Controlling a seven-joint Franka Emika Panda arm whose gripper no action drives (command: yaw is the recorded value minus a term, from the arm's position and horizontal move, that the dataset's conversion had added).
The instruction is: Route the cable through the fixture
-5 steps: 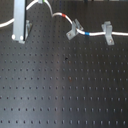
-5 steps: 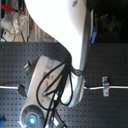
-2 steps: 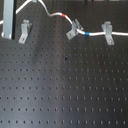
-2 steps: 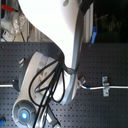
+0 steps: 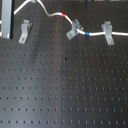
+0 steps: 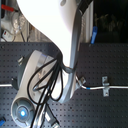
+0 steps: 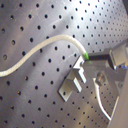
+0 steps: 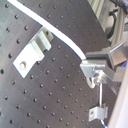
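Black perforated breadboard fills the first exterior view, with three light-grey clips along its far edge. From the first exterior view's left: the slim slotted fixture stands empty, with the white cable arching above and past it without entering its slot; next the cable, past its red band, drops into the middle clip, then past a blue band runs through the right clip. In my judgement the routing step is under way: a middle stretch of the cable is carried and must next be lowered and drawn into the fixture's narrow slot. In the second wrist view the gripper appears closed on the cable beside the fixture; the first wrist view also shows the cable's green-marked stretch meeting the fingers.
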